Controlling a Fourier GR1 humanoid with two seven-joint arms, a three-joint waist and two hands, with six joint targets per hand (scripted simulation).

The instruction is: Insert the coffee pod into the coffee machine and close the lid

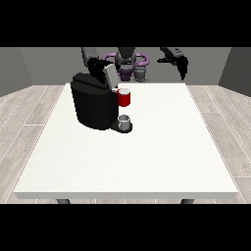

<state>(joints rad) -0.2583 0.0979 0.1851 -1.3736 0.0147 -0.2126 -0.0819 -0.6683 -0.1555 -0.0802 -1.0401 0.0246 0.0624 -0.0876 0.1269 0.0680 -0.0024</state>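
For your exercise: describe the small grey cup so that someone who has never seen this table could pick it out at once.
Find the black coffee machine on the white table. At its base, towards the view's right, stands the small grey cup. Unlike the red part directly above it, it is grey and sits lowest.

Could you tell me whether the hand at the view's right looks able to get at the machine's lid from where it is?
Probably not readily: that hand hangs raised beyond the table's far edge, well apart from the lid, where the other hand already sits.

The coffee machine (pixel 94 102) stands on the table (pixel 147 157) at the view's left, with a cup (pixel 125 122) on its base at its right side.
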